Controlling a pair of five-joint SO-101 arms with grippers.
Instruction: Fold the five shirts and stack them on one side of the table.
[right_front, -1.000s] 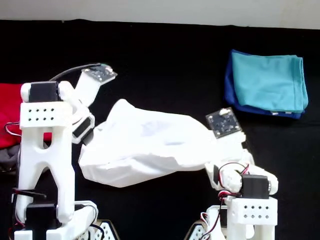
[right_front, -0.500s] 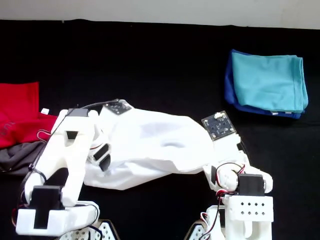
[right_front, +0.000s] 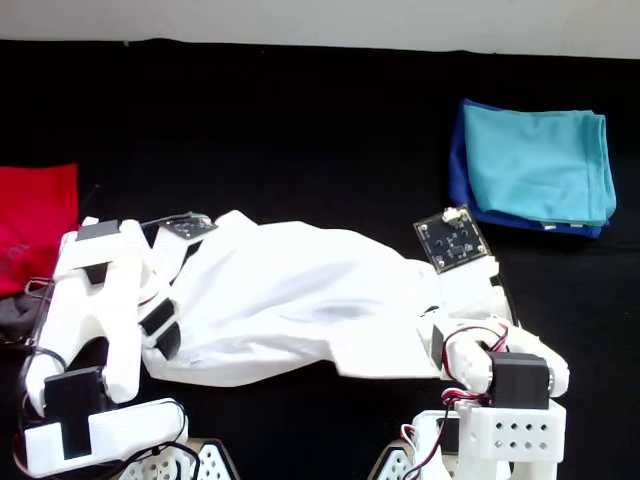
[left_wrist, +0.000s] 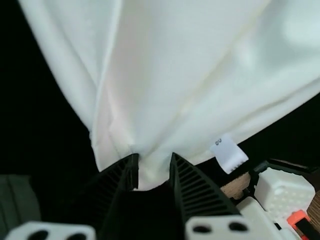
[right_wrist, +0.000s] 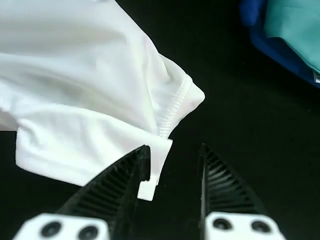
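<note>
The left arm (right_front: 100, 310) folds down toward the frame's lower left, dragging the crumpled white cloth shirt (right_front: 300, 300) lower and flatter on the black table (right_front: 300, 130).

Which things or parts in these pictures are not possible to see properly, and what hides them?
Red shirt: high view, cut off by the left edge.
Grey shirt: high view, mostly under the left arm.
Blue shirt: high view, covered by the teal shirt; only its rim shows.
White shirt: high view, its ends lie under the left arm and the right arm.
</note>
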